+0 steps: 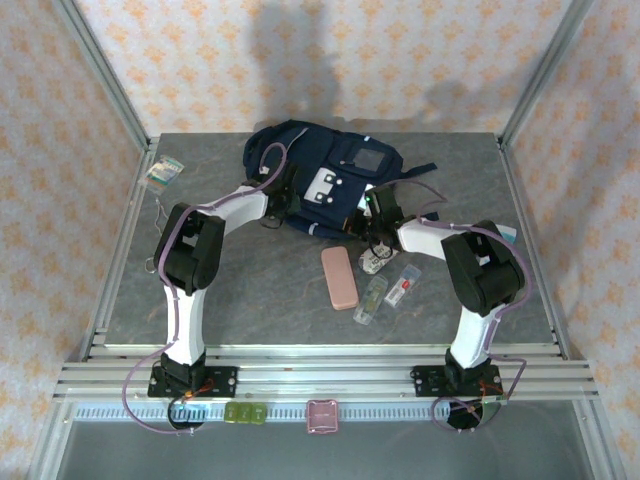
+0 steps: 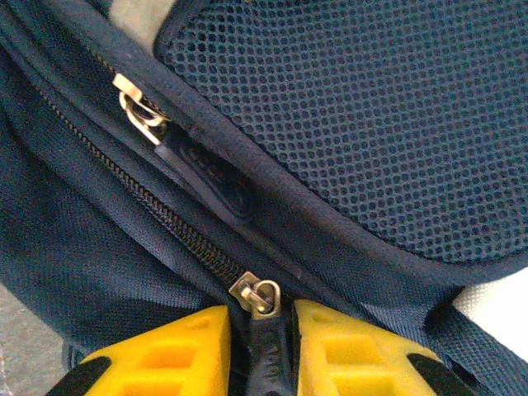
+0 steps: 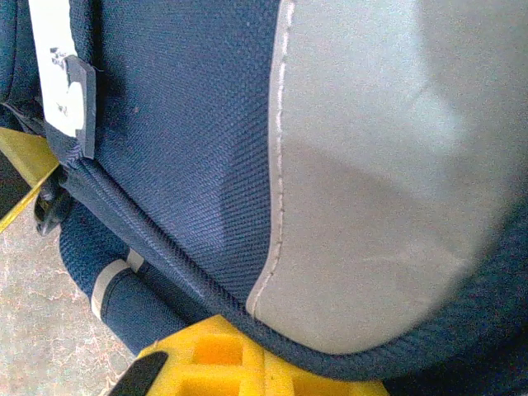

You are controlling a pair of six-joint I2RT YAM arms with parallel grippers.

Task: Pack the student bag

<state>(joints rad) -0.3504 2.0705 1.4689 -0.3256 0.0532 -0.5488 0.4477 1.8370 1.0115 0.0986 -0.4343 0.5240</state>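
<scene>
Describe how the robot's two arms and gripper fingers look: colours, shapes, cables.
The left arm and right arm have white links and black joint housings, with thin purple cables running along them. The fingers are bright yellow blocks with rectangular recesses.

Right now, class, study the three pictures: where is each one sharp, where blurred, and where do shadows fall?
Top external view: even light, soft shadows on the back wall, student bag clear. Left wrist view: mesh panel and zipper pull crisp, yellow fingers slightly soft. Right wrist view: navy weave sharp, grey patch blurring rightward under a soft shadow.
</scene>
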